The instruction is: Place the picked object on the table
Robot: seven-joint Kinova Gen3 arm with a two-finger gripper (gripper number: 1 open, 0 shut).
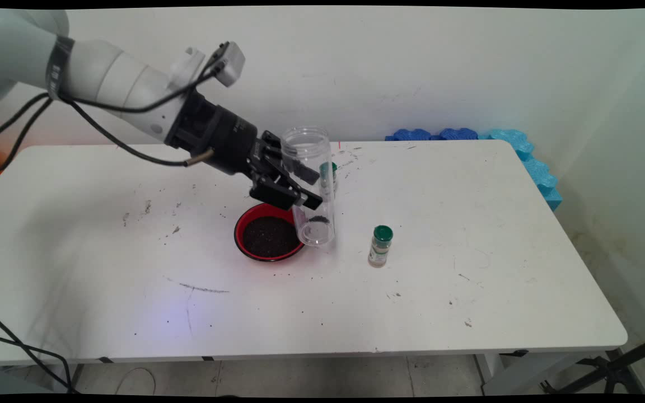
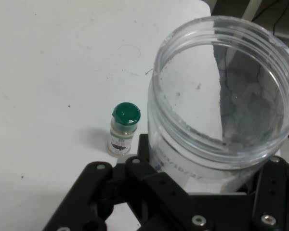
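Main view shows you the gripper (image 1: 310, 187) clamped across the side wall of a clear plastic jar (image 1: 312, 187), one black finger passing in front of the jar and the other visible through it. You will note that the jar is held upright with only a slight tilt, its open mouth at the top and its base lifted well above the white table (image 1: 468, 291), overlapping the right rim of a red bowl (image 1: 269, 232). A mid-body side grip of this kind appears chosen to keep the mouth unobstructed. A little dark residue lies in the bottom of the jar, and it looks like the same dark granular material that fills the bowl. You will see dark specks scattered over the table around the bowl. A small spice bottle with a green cap (image 1: 381, 246) stands upright on the table, apart from the jar on the side away from the bowl. A second green cap (image 1: 329, 170) is visible behind the jar, and it belongs to another small spice bottle. Blue foam pieces (image 1: 529, 162) line the table's far right corner. Hand view confirms the hold for you: the jar's threaded rim (image 2: 221, 91) fills the picture above the black linkage, and the spice bottle (image 2: 123, 129) stands beside it on the table.
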